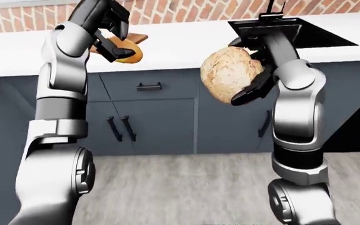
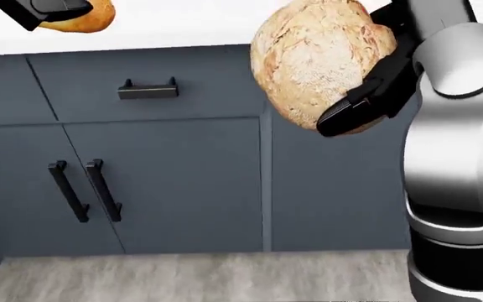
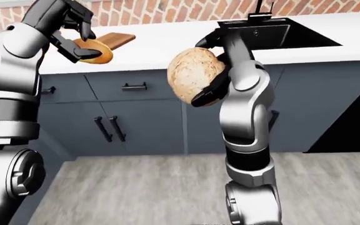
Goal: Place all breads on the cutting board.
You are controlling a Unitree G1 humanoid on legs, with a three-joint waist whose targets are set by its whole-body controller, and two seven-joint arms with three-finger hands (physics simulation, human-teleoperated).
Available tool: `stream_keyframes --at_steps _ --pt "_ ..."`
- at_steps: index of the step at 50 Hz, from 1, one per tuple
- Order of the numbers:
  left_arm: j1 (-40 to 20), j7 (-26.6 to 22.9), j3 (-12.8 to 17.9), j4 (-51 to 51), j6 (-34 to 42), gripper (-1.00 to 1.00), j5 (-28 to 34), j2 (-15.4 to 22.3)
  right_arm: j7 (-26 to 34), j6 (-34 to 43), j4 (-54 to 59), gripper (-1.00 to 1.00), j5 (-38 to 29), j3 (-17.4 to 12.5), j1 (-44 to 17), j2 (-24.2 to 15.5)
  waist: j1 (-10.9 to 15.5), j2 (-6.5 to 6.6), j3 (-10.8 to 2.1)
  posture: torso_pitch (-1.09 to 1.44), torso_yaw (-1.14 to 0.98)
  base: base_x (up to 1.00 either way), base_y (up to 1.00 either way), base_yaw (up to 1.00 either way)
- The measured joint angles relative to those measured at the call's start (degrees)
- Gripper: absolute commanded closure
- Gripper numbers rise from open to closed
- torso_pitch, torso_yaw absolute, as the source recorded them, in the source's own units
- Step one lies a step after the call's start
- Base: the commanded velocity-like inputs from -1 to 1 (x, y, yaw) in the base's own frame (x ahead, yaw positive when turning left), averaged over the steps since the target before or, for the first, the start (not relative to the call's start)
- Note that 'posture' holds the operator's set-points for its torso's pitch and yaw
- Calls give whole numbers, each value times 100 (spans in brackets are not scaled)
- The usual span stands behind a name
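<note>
Both breads aloft, off the desk (image 1: 180, 44). Right hand (image 2: 367, 100) clamped round a big crusty round loaf (image 2: 317, 63); left hand (image 1: 108, 33) clamped on a small bun (image 3: 92, 51), cutting board (image 3: 119, 39) at 11 o'clock. Probably light, rigid-crusted, bulky; best cupped across the widest girth.

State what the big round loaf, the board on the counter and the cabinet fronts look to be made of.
Big round loaf: baked bread with a matte, floury, cracked tan crust.
Board: probably wood, brown with a flat, dull finish; little of it shows.
Cabinet fronts: smooth blue-grey panels, apparently painted, satin; their handles look like black metal.
</note>
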Motion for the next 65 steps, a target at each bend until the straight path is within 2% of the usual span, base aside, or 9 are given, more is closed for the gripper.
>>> stream_keyframes --at_steps 7,17,26,42,45,52,58,62,65 --pt "-14 -41 -99 -320 143 100 -87 -121 -103 -54 -222 100 -76 -147 -177 -85 -304 -474 10 0 0 26 78 0" --pt "233 -55 -51 -105 299 100 -60 -107 -117 -19 -13 100 153 53 25 41 -127 -1 128 0 0 10 1 0" --pt "-87 24 -22 -535 105 100 -118 -75 -261 -135 -347 100 91 -119 -124 -40 -136 -23 -139 0 0 21 4 0" --pt "12 -41 -48 -486 227 100 -126 -122 -249 -114 -259 100 162 -76 -40 -63 -54 -112 -24 0 0 19 1 0" --pt "41 -29 -81 -472 174 100 -150 -161 -259 -137 -233 100 142 -87 20 -53 -102 98 93 0 0 46 16 0" --pt "0 -73 -113 -368 188 100 -161 -157 -251 -53 -223 100 128 -167 -79 -98 -96 -487 -52 0 0 37 23 0" --pt "-27 -33 -79 -507 147 100 -190 -126 -295 -98 -270 100 134 -164 -133 -64 123 -398 -48 0 0 0 56 17" --pt "21 -100 -149 -478 183 100 -217 -159 -327 18 -209 100 156 -223 -126 -57 446 387 84 0 0 0 0 100" --pt "167 -73 16 -315 287 100 -180 -32 -296 23 -74 100 290 22 -52 62 422 228 231 0 0 0 0 0"
